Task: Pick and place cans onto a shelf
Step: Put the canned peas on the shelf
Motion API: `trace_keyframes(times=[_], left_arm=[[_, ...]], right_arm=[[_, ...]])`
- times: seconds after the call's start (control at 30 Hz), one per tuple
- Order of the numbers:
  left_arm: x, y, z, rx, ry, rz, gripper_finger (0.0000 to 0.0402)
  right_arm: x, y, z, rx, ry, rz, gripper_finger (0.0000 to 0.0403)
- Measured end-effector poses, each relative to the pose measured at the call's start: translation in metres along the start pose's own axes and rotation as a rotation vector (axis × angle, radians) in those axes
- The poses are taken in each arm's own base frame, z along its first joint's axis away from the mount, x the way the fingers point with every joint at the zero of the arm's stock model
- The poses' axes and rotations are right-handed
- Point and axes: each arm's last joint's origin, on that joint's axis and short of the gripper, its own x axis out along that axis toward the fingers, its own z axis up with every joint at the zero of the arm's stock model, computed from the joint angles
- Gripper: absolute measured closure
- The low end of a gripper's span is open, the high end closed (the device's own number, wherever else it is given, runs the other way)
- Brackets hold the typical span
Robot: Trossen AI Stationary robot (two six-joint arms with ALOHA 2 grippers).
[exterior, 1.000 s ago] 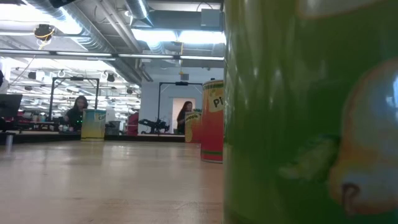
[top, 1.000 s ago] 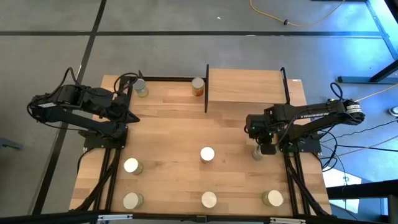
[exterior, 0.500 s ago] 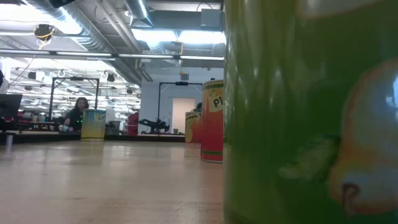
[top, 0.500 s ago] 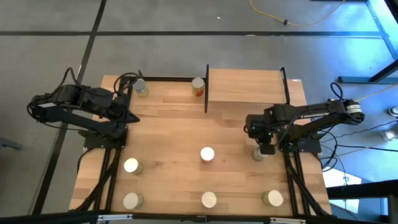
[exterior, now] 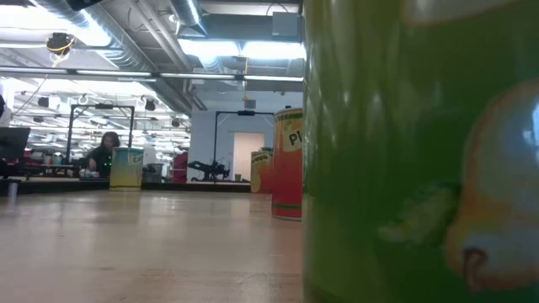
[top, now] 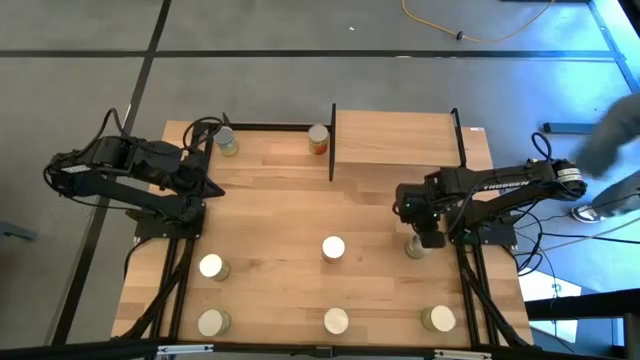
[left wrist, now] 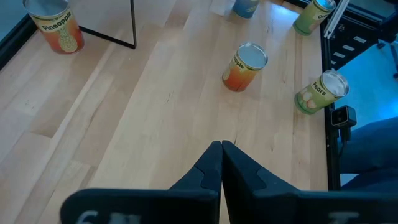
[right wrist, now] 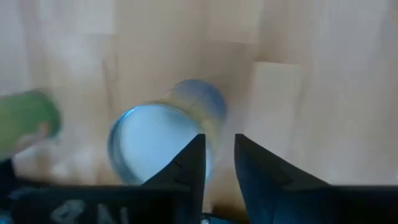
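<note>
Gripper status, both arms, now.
Left gripper: shut, empty, parked at the table's left edge.
Right gripper: open, above a can, holding nothing.

The tabletop is pale butcher-block wood with a smooth, faintly glossy finish, and the shelf is the same light wood edged in thin black metal. The cans have shiny metal tops and printed paper labels.
</note>
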Motion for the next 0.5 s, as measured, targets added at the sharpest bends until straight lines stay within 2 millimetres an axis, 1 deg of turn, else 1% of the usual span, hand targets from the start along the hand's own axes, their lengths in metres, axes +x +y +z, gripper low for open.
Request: trace_keyframes(times=[0.13,0.3,0.5], left_arm=[[-0.0001,0.0000,0.0000,0.000,0.000,0.000,0.0401],[0.0000,0.0006,0.0003,-0.002,-0.009,0.019,0.0401],[0.0000,0.0007,0.0003,-0.003,-0.011,0.024,0.0401]], right_arm=[[0.0000,0.0029,-0.0013,-0.067,0.008,0.089,0.0312],[0.0013,0.0010,-0.0034,-0.105,0.029,-0.033,0.0312],[0.0032,0.0006,-0.0041,-0.105,0.040,-0.034,0.0312]])
